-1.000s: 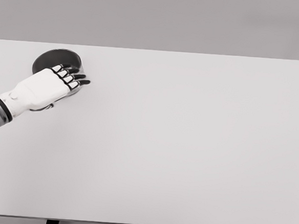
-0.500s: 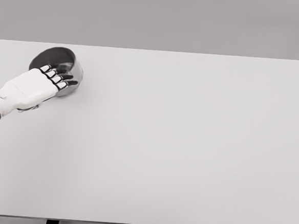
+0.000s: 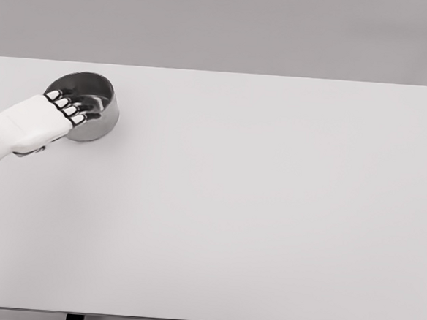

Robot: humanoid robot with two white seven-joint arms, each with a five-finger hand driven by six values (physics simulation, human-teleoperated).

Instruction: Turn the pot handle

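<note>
Drawing back toward the near-left edge, the left hand (image 3: pixel 36 122) now sits further left than 0.5 s ago, and the pot (image 3: pixel 92 107) has turned with it, showing more of its shiny side wall on the right. That pot stands at the fingertip end of the hand, touching it, on the white table (image 3: pixel 254 207). 4 dark-tipped fingers (image 3: pixel 69 108) lie close together, draped over the pot's near-left rim and reaching into the bowl. Whether they actually clamp the rim, I cannot tell. Thumb position is hidden beneath the palm. No handle shows; the hand covers that side of the pot.
</note>
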